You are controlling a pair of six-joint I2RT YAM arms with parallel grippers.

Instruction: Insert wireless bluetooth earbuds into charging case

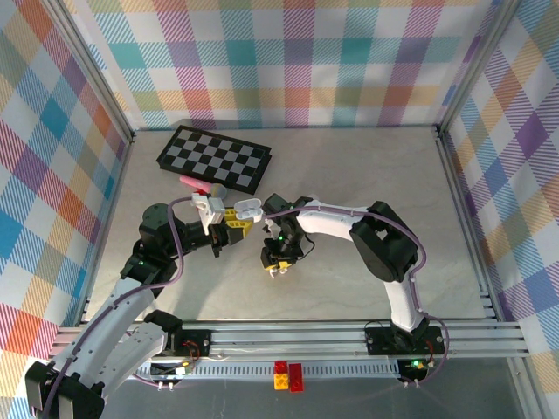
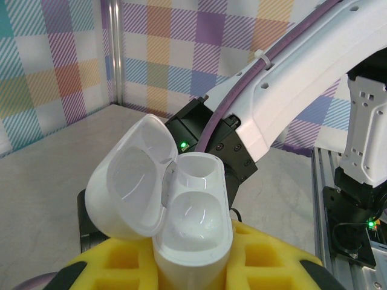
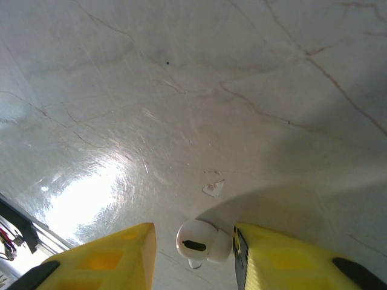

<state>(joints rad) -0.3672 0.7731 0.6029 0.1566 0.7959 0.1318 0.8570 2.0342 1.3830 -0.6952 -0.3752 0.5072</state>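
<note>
My left gripper (image 2: 193, 273) is shut on the white charging case (image 2: 195, 225), its yellow fingers (image 2: 275, 257) pressing both sides. The case stands upright with its lid (image 2: 128, 184) swung open to the left, and both wells look empty. In the top view the charging case (image 1: 248, 208) is held up at mid-table by the left gripper (image 1: 236, 218). My right gripper (image 3: 193, 257) points down at the table and is open. One white earbud (image 3: 197, 241) lies between its yellow fingers (image 3: 284, 257), against the right one, with a gap to the left one. The right gripper (image 1: 275, 264) is just right of the case.
A folded chessboard (image 1: 214, 157) lies at the back left, with a pink toy microphone in front of it. The right arm (image 2: 290, 78) passes close behind the held case. Red and yellow bricks (image 1: 288, 375) sit on the near rail.
</note>
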